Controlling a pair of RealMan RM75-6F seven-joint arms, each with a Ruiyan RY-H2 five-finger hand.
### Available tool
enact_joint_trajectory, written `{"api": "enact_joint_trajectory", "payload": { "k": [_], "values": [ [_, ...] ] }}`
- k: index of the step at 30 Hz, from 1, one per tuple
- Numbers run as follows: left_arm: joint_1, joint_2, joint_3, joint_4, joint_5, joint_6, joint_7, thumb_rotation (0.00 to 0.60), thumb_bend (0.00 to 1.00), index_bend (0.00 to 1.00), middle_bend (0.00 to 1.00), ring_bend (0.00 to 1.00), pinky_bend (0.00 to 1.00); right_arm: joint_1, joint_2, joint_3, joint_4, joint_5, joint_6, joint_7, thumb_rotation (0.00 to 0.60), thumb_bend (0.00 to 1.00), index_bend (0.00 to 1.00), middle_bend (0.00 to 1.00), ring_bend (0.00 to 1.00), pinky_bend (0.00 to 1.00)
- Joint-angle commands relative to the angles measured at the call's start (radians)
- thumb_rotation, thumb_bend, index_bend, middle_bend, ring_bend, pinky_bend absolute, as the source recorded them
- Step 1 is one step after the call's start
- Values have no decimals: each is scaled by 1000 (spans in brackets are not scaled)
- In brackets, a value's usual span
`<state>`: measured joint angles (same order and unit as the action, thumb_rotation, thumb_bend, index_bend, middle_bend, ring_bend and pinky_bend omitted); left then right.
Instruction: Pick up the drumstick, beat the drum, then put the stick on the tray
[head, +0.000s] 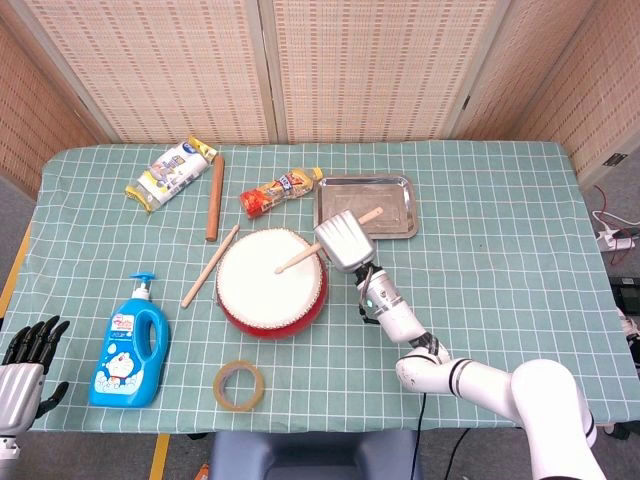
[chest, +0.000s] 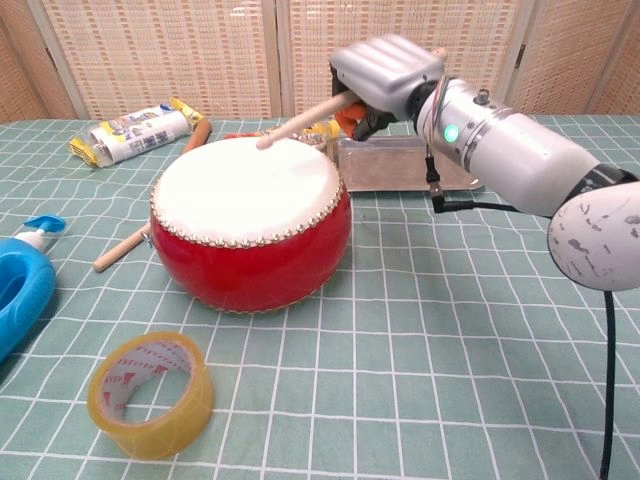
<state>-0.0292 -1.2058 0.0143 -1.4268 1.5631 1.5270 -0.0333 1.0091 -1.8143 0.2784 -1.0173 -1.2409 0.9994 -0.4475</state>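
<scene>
A red drum (head: 270, 283) (chest: 250, 220) with a white skin stands mid-table. My right hand (head: 343, 241) (chest: 384, 72) hovers at its right rim and grips a wooden drumstick (head: 300, 257) (chest: 296, 122). The stick's tip hangs just above the skin, over the drum's far half. The steel tray (head: 366, 207) (chest: 400, 165) lies behind the hand, with nothing on it. A second drumstick (head: 209, 266) (chest: 120, 250) lies on the cloth left of the drum. My left hand (head: 22, 360) rests open at the bottom left corner, beside the blue soap bottle.
A blue soap bottle (head: 132, 350) and a tape roll (head: 240, 385) (chest: 150, 392) sit in front of the drum. A wooden rod (head: 213, 196), a snack packet (head: 170, 172) and an orange bottle (head: 280, 190) lie behind it.
</scene>
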Motion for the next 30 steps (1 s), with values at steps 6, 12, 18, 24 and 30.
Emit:
{"api": "enact_joint_trajectory", "payload": {
  "k": [6,12,18,24,30],
  "values": [
    [3,3,0,-5,-3,3,4,600,233,0,0,0,0,-18,-3,13,-10,20,12,9,600,756,1000,1000,1000,1000],
    [5,5,2,-8,1,7,6,600,233,0,0,0,0,-45,25,93,5,50,58,173,600,756,1000,1000,1000,1000],
    [3,7,2,-18,4,7,16,600,233,0,0,0,0,-62,22,108,129,152,-62,227,600,756,1000,1000,1000,1000],
    [6,10,4,-35,0,6,31,600,232,0,0,0,0,-19,-58,111,353,192,-221,327,600,727,1000,1000,1000,1000],
    [13,16,3,-42,-14,4,35,600,233,0,0,0,0,47,-140,116,553,180,-328,431,600,595,1000,995,982,1000]
  ]
}}
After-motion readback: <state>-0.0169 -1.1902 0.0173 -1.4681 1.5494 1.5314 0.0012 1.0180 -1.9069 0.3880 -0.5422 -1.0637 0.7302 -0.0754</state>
